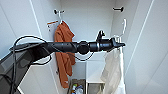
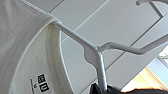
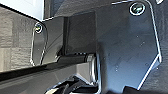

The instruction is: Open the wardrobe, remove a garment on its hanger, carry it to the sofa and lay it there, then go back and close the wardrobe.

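Inside the open wardrobe [image 1: 140, 30], the left pincer [image 1: 119, 44] seems pressed around one shoulder of the hanger [image 2: 100, 62], whose hook rises beside it while the shirt [image 1: 113, 72] hangs directly below.

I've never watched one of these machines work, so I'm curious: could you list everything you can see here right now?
wardrobe: one, white, open, doors swung to both sides.
orange garment: one, orange, hanging at the left inside the wardrobe.
hook: one, dark, on the wardrobe's inner wall, upper right.
garment: one, white, hanging at the right, just below the hand.
hanger: one, white, carrying the white garment; one shoulder runs down to the dark hand in the left wrist view.
small colourful items: count unclear, low in the wardrobe.
floor: grey, in the right wrist view.
left arm: one, black, stretched across the wardrobe.
left hand: one, black, at the hanger.
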Available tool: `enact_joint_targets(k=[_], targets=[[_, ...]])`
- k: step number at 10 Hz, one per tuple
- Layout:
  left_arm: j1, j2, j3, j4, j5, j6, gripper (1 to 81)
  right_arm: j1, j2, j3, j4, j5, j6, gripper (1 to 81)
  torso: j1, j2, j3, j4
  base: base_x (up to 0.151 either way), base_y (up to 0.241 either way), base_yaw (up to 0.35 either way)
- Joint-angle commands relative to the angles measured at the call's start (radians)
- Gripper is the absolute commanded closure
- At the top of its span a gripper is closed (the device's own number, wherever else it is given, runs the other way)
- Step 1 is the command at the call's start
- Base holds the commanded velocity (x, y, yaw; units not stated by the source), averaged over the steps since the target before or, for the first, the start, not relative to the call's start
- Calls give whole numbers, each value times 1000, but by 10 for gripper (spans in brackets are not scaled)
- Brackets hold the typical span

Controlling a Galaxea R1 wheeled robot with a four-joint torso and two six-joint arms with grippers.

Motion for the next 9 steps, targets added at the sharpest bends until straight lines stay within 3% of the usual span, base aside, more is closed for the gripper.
enact_joint_targets(k=[1, 9], targets=[[-150, -33, 50, 49, -60, 16, 811, 32, 19, 10, -2, -55, -6, 10, 0, 0, 0, 0, -115, 0, 0], [-90, -77, 139, 80, -80, 16, 811, 30, 19, 9, -1, -54, -5, 10, -2, -1, 0, 0, -120, 0, 0]])
